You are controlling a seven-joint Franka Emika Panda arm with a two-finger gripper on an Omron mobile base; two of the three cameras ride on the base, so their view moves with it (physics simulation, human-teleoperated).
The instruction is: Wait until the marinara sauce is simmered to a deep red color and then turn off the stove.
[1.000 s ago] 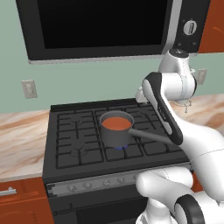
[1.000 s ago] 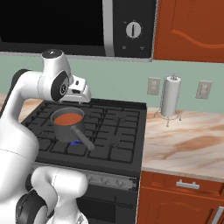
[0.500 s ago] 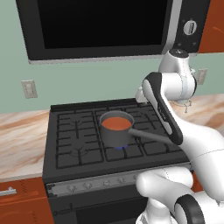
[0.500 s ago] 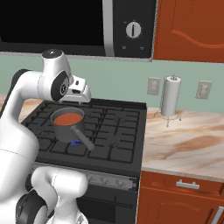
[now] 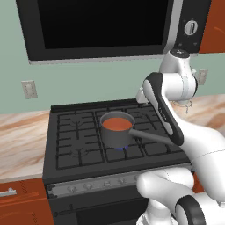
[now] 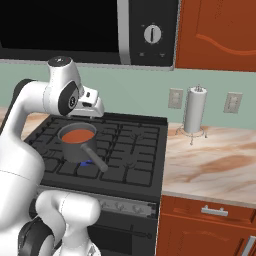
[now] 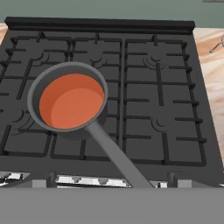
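**Saucepan on lit burner, sauce orange-red, arm held above the range**

Marinara sauce (image 7: 70,103): flat, smooth, orange-red surface filling a grey saucepan (image 5: 117,134). The pan sits on the grates of the stove (image 7: 144,100), front-centre burner in the left base view, left of centre in the hand view. A small blue flame (image 5: 121,148) shows under the pan's near edge. The pan's long handle (image 6: 95,158) points toward the near edge of the range and slightly right, ending over the silver knob strip (image 5: 101,184).

Gripper (image 6: 92,104): held above the near edge of the range, in front of the pan, not touching it or the stove. Fingers: cannot tell whether apart or together; the tips are not resolved in any view.

Surroundings: black microwave (image 5: 101,26) mounted above the range; paper towel holder (image 6: 194,110) upright on the marble counter (image 6: 210,160) to the right, near the wall; wall outlet (image 5: 29,89) on the far left.
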